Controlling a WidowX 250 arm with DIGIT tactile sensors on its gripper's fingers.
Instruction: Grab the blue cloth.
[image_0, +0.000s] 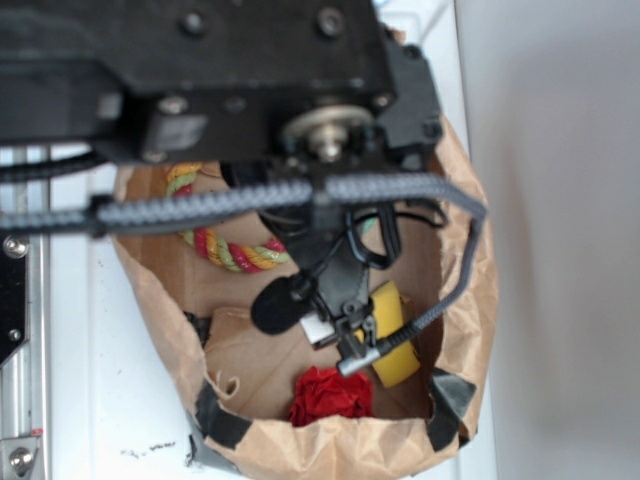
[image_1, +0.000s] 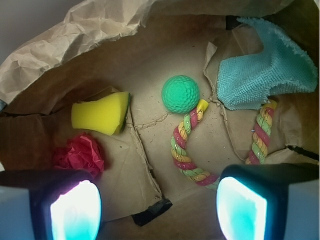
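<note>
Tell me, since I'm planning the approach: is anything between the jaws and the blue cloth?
Nothing covers the cloth. It lies at the far right of the bag, its lower edge on the rope, with the ball just left. The gripper hangs open above, apart from everything.

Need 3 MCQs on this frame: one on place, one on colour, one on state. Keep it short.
1. Where does the blue cloth lie in the wrist view?
A. upper right, draped over one end of the rope ring
B. lower left, beside the red rosette
C. under the yellow sponge

2. What colour is the dimpled ball?
A. red
B. green
C. yellow

3. What is the end effector doing?
A. shut on the cloth
B. shut on the ball
C. open, holding nothing

Answers:
1 A: the cloth sits upper right and hides one rope end.
2 B: the ball is plainly green.
3 C: both fingers stand wide apart with only bag floor between them.
</note>
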